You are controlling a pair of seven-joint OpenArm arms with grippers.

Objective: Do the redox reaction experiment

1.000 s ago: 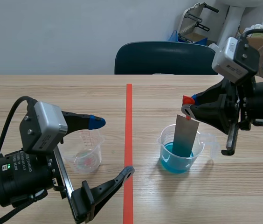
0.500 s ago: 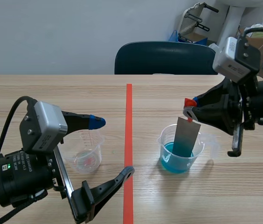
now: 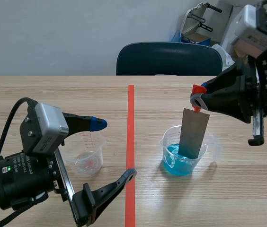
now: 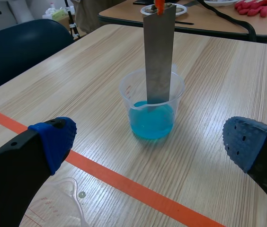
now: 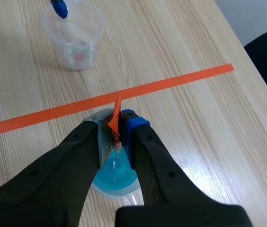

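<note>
1. My left gripper [image 3: 114, 149]: I am holding it wide open with nothing in it, low over the near table [image 3: 53, 94].
2. Clear beaker [image 3: 85, 153]: standing just beside that gripper's far finger, left of the tape line.
3. Beaker of blue liquid [image 3: 183, 151]: standing right of the line.
4. Metal strip [image 3: 193, 133]: hanging upright, its lower end inside that beaker.
5. My right gripper [image 3: 197, 100]: I am pinching the strip's top from above the beaker.
6. Dark chair [image 3: 166, 59]: standing beyond the table.

Left gripper [image 3: 114, 149] low, fingers spread wide, right gripper [image 3: 197, 100] raised, fingers pinched tight
</note>
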